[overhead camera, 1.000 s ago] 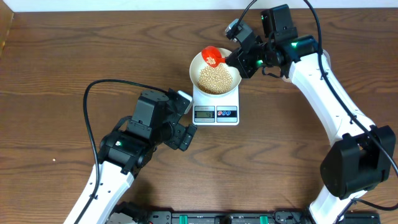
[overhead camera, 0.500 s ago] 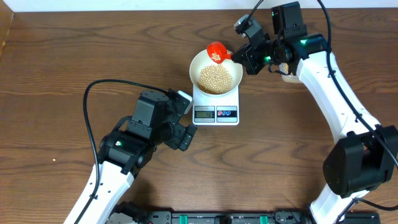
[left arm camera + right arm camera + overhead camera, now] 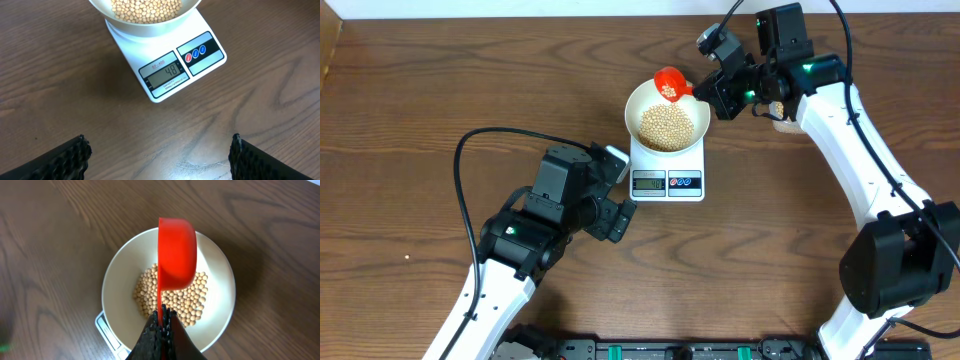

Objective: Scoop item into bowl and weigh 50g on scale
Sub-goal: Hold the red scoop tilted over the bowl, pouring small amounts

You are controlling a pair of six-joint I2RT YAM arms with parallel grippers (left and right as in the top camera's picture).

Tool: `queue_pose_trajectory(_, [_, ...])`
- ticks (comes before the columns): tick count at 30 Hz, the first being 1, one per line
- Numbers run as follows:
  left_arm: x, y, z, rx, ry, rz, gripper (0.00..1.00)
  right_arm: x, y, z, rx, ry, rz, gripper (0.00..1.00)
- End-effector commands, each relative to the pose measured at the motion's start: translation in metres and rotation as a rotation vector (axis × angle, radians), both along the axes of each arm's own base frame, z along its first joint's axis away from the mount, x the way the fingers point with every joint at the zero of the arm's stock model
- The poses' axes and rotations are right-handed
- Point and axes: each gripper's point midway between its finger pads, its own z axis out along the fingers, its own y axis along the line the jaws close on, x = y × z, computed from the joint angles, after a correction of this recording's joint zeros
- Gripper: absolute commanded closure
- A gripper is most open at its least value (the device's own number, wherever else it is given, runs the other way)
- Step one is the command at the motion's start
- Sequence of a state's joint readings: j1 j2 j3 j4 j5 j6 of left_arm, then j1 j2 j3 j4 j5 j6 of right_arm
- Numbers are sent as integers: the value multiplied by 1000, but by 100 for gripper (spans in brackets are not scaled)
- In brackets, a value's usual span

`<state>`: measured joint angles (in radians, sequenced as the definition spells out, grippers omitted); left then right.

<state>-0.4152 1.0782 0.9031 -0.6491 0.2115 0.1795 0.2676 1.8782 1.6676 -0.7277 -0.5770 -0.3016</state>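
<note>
My left pincer (image 3: 617, 215), released, hangs above the middle of the table (image 3: 400, 120). The scale (image 3: 667, 182), near the middle of the table, carries the bowl (image 3: 633, 104) of beans (image 3: 665, 125), likely light, loose and prone to roll. My right pincer (image 3: 705, 92) clenches the stiff scoop (image 3: 667, 83) by its handle.

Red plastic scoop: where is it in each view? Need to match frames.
Overhead: red plastic scoop at top centre, at the far rim of the round white bowl.
Left wrist: not in it; only the bowl's near edge shows at top.
Right wrist: scoop at centre, above the bowl, handle in the right gripper.
Shared landmark: the bowl of tan beans.
</note>
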Motion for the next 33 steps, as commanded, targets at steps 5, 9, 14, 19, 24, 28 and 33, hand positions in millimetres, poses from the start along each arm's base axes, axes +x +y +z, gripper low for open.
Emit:
queue_pose_trajectory(5, [-2, -2, -1, -10, 10, -6, 9, 1, 2, 9, -71, -68, -7, 99])
queue_pose_trajectory(9, [-2, -2, -1, -10, 10, -6, 9, -2, 7, 5, -122, -91, 13, 99])
queue_pose_trajectory(14, [-2, -2, -1, -10, 10, -6, 9, -4, 12, 3, -149, -106, 30, 99])
queue_pose_trajectory(19, [-2, -2, -1, -10, 10, -6, 9, -5, 13, 3, -148, -107, 31, 99])
queue_pose_trajectory(24, [-2, -2, -1, -10, 10, -6, 9, -5, 13, 3, -148, -107, 31, 99])
queue_pose_trajectory(28, [-2, -2, -1, -10, 10, -6, 9, -5, 13, 3, -148, -106, 32, 99])
queue_pose_trajectory(33, [-2, -2, -1, -10, 10, -6, 9, -5, 11, 2, -165, -113, 37, 99])
